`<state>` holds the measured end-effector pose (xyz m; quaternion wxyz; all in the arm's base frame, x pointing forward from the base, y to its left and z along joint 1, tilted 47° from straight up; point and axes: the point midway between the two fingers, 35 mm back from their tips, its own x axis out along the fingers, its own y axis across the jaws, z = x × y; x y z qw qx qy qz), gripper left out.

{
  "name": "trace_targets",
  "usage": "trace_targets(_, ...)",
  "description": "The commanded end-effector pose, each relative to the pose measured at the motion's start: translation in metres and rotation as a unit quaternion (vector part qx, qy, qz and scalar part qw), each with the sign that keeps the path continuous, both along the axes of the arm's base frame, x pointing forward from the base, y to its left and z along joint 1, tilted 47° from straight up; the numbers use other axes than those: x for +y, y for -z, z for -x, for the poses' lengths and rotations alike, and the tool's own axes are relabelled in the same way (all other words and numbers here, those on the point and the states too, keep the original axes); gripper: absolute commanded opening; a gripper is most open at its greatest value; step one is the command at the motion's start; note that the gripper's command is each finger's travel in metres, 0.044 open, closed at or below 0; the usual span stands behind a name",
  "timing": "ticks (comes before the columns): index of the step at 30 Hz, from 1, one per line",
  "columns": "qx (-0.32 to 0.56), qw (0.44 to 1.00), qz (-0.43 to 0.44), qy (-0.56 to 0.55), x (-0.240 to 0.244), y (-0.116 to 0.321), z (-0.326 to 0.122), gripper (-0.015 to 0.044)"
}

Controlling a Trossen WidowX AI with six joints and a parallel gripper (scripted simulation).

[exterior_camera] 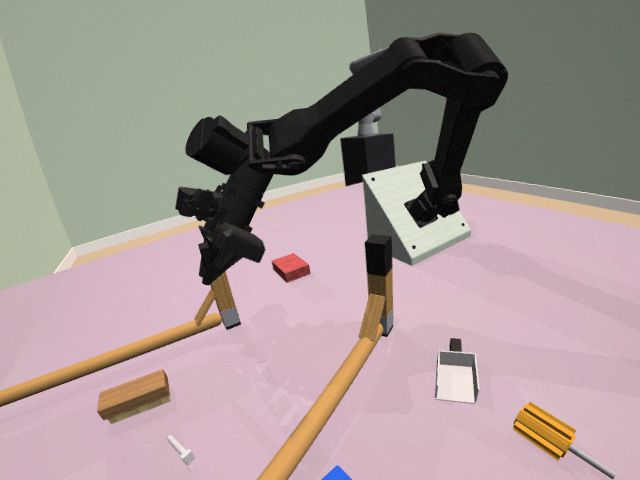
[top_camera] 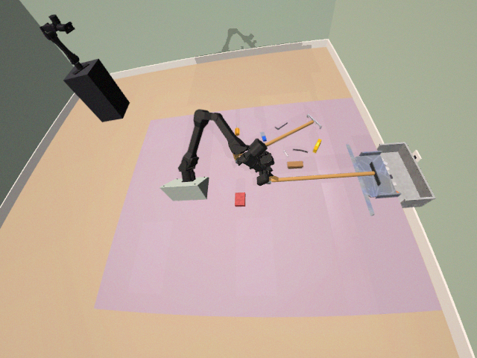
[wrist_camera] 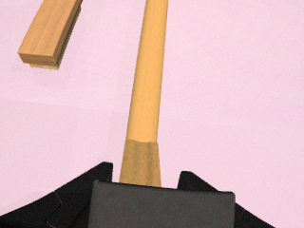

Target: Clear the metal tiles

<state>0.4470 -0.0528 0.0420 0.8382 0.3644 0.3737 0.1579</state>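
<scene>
My gripper (top_camera: pixel 268 180) (exterior_camera: pixel 214 279) (wrist_camera: pixel 145 177) is shut on the upright wooden grip of the long scraper (top_camera: pixel 327 176) (exterior_camera: pixel 118 355) (wrist_camera: pixel 149 76). The shaft reaches right in the top view, and its dark blade rests on or just over the bluish steel bench plate (top_camera: pixel 362 185), past its middle. Several small tiles (top_camera: pixel 390 176) show between the blade and the grey catch box (top_camera: pixel 422 179), around the plate's far edge. Whether they lie on the plate or over the box's near edge is unclear. The foot of the grip is near the table top.
A second long-handled tool (top_camera: pixel 289 133) (exterior_camera: pixel 320 413) lies beside the scraper. A brown brush (top_camera: pixel 294 165) (exterior_camera: pixel 134 395) (wrist_camera: pixel 49 30) lies near the shaft. A red block (top_camera: pixel 240 199) (exterior_camera: pixel 291 266), a white dustpan (exterior_camera: pixel 456 382) and an orange-handled screwdriver (top_camera: pixel 237 131) (exterior_camera: pixel 545 430) also lie about.
</scene>
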Motion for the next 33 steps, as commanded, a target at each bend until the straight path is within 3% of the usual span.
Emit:
trace_targets(1,0.000,1.000,0.001,0.004,-0.003,-0.001,-0.009,0.0000)
trace_targets(33,-0.002,1.000,0.001,0.004,-0.003,-0.005,-0.060,0.0000)
